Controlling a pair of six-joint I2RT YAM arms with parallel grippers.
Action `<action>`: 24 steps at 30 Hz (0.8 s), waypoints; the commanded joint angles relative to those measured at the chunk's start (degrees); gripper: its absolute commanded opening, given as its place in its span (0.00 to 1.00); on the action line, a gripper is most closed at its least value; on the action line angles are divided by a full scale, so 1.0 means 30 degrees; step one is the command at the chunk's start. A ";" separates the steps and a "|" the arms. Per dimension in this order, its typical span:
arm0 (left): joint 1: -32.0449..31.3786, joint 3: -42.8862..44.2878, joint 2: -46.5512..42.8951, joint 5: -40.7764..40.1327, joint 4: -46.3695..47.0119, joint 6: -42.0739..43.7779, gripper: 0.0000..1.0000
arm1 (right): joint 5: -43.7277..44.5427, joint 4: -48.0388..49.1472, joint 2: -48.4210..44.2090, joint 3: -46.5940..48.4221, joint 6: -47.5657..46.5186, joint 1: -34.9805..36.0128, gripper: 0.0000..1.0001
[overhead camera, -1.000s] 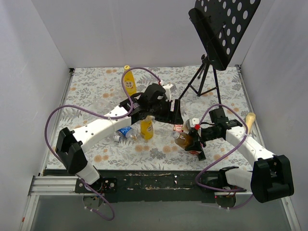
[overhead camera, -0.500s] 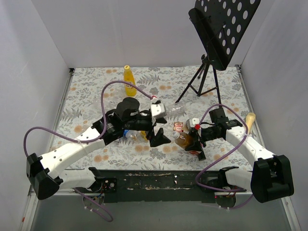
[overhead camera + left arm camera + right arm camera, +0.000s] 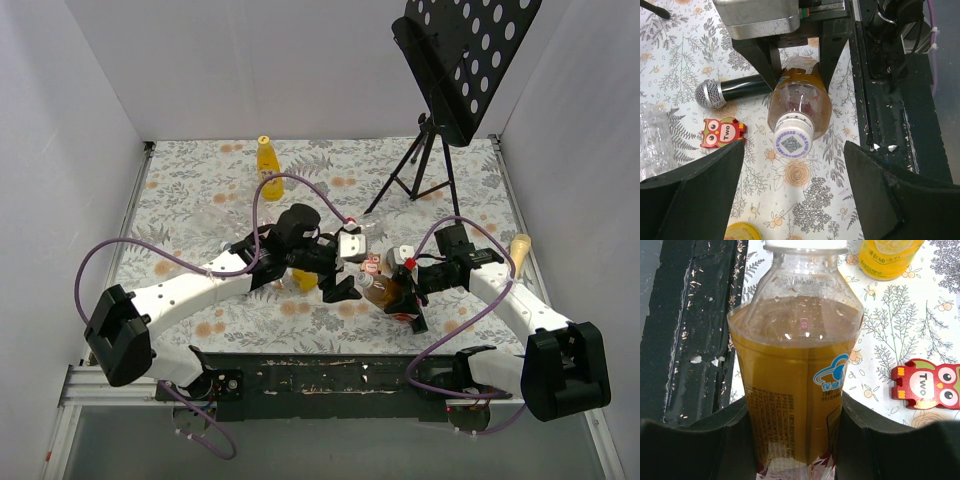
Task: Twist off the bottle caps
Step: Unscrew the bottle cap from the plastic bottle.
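Top: left gripper [image 3: 338, 287] has swung across and now sits right at the neck end of the brown bottle [image 3: 383, 293]. Right gripper [image 3: 402, 296] hasn't moved and stays clamped on the bottle's body, neck tipped toward the left arm.

Left wrist: jaws apart. White cap [image 3: 793, 140] is dead ahead, centred between the fingers [image 3: 700, 190], not touched yet. Microphone [image 3: 735, 90] lies just left of the bottle, off the approach line.

Right wrist: bottle is tight between both jaws, cap at the far end, still on.

Read: approach looks done. Next step is to close on the cap and twist.
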 commanded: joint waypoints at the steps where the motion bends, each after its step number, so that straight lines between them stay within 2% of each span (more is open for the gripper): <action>1: -0.0152 0.0966 0.0236 0.0428 0.0661 0.0284 0.78 | -0.0599 -0.0276 -0.0003 0.0121 -0.0225 0.0046 0.01; 9: -0.0240 0.1259 0.0794 0.0604 0.0661 -0.0126 0.62 | -0.0599 -0.0305 0.0056 0.0121 -0.0225 0.0075 0.01; 13: -0.0270 0.1376 0.1057 0.0662 0.0573 -0.0331 0.48 | -0.0599 -0.0276 0.0026 0.0121 -0.0225 0.0046 0.01; 14: -0.0298 0.1435 0.1087 0.0633 0.0515 -0.0448 0.42 | -0.0599 -0.0276 0.0026 0.0121 -0.0225 0.0046 0.01; 18: -0.0269 0.1844 0.1291 0.0168 0.0280 -0.1498 0.02 | -0.0599 -0.0276 0.0056 0.0121 -0.0225 0.0046 0.01; 21: -0.0270 0.2633 0.1350 -0.0594 -0.0187 -0.3634 0.00 | -0.0512 -0.0305 0.0085 0.0121 -0.0225 0.0046 0.01; 24: -0.0153 0.3950 0.1554 -0.1735 -0.1122 -0.8341 0.00 | -0.0453 -0.0305 0.0056 0.0121 -0.0225 0.0046 0.01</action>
